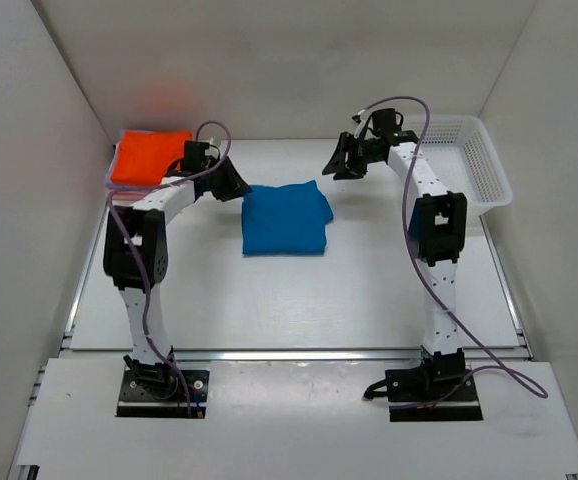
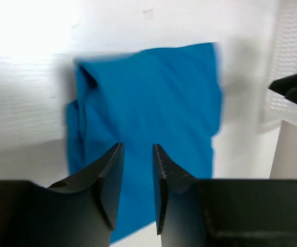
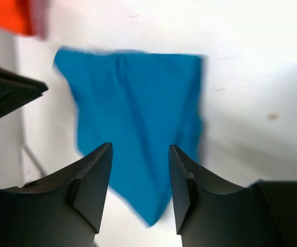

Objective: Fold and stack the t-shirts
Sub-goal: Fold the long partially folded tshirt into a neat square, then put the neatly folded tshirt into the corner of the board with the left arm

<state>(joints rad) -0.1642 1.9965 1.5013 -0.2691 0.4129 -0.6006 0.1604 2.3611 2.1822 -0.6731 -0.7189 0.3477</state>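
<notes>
Left gripper (image 1: 237, 186) hovered by the far-left corner of the folded blue t-shirt (image 1: 284, 220), jaws narrowly apart and empty. Right gripper (image 1: 341, 166), wider and empty, hovered beyond its far-right corner. Orange t-shirt (image 1: 149, 155) lay well left of it.

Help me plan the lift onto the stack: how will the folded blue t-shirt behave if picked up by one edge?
Probably floppy: the blue t-shirt is soft cloth with rumpled layers at one side, so its fold would likely sag open. Likely light, being a thin flat bundle. Pushed across the table, it may bunch rather than slide.
</notes>
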